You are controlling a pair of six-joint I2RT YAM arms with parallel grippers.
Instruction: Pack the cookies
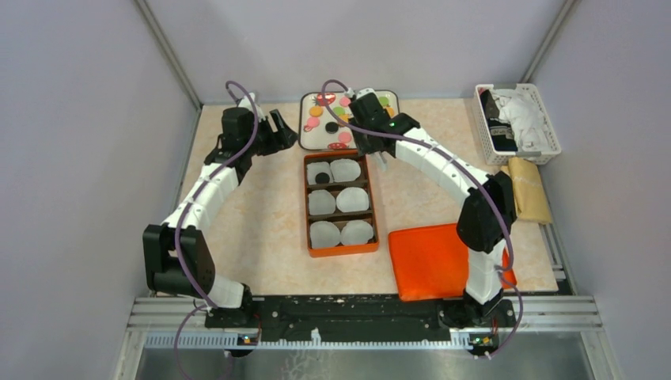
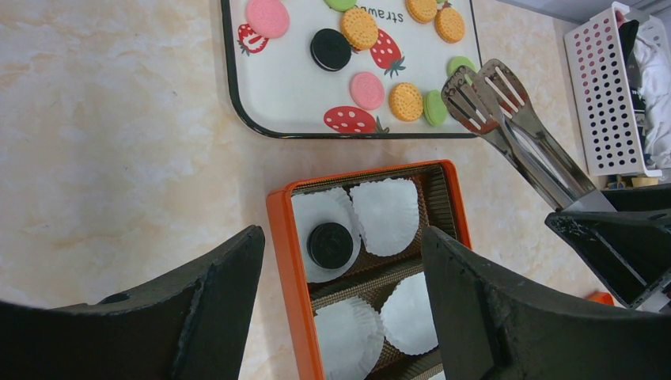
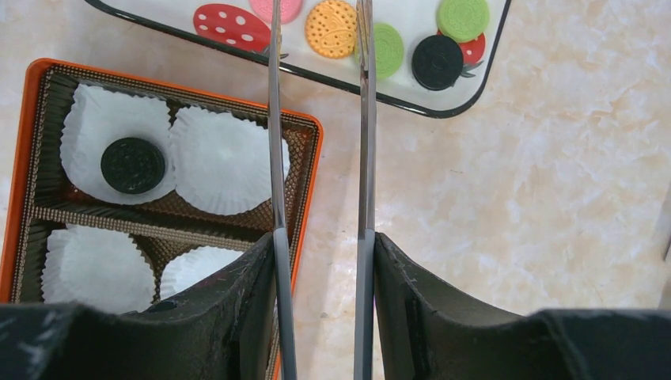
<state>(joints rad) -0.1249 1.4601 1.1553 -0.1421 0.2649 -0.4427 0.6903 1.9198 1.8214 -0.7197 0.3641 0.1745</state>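
My right jaws clamp the tongs [image 2: 518,142], left jaws gape empty; cookies [image 3: 331,28] lie on the tray [image 2: 293,79], one in the box [image 2: 281,237]; probably light, stiff, brittle, so I'd pinch opposite edges gently.

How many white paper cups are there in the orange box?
6 cups in the box: far compartment, left and right; middle, left and right; near, left and right. None seems hidden.

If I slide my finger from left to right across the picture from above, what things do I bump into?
First the left gripper → orange box → flat orange lid → white basket.
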